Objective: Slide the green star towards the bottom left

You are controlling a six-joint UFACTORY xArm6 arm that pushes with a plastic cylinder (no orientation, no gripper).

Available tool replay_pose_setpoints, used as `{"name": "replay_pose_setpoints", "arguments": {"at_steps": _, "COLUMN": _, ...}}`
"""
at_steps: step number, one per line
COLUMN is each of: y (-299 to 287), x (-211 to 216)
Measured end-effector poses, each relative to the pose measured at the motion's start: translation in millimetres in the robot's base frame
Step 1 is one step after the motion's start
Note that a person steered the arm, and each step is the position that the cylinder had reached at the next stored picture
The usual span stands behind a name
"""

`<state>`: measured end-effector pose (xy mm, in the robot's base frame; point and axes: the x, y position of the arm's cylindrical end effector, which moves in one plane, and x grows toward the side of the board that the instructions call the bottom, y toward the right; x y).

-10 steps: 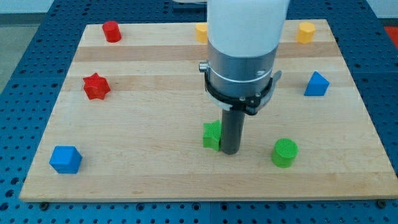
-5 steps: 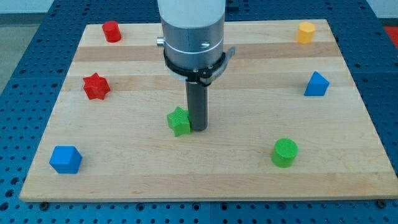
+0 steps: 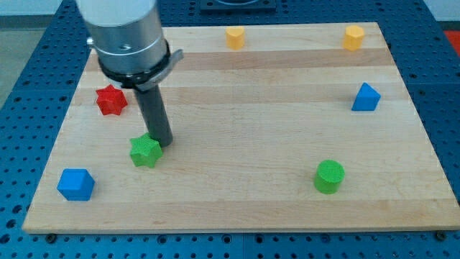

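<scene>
The green star [image 3: 145,151] lies on the wooden board [image 3: 237,194] at the view's lower left. My tip [image 3: 162,142] stands just to the right of it and slightly above, touching or nearly touching its upper right edge. The arm's grey body fills the view's upper left and hides part of the board there.
A blue cube [image 3: 75,184] sits at the bottom left, left of and below the star. A red star [image 3: 111,100] lies above the green star. A green cylinder [image 3: 330,176], a blue triangular block [image 3: 365,97] and two yellow blocks [image 3: 235,37] [image 3: 353,36] lie elsewhere.
My tip and the green star have moved steadily to the view's left, from the middle of the board to its lower left. The arm now covers the red block at the top left.
</scene>
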<state>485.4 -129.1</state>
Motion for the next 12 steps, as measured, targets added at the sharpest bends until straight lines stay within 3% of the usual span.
{"name": "replay_pose_setpoints", "arguments": {"at_steps": 5, "y": -2, "x": 54}}
{"name": "replay_pose_setpoints", "arguments": {"at_steps": 7, "y": -46, "x": 54}}
{"name": "replay_pose_setpoints", "arguments": {"at_steps": 9, "y": -43, "x": 58}}
{"name": "replay_pose_setpoints", "arguments": {"at_steps": 11, "y": -44, "x": 126}}
{"name": "replay_pose_setpoints", "arguments": {"at_steps": 12, "y": -69, "x": 133}}
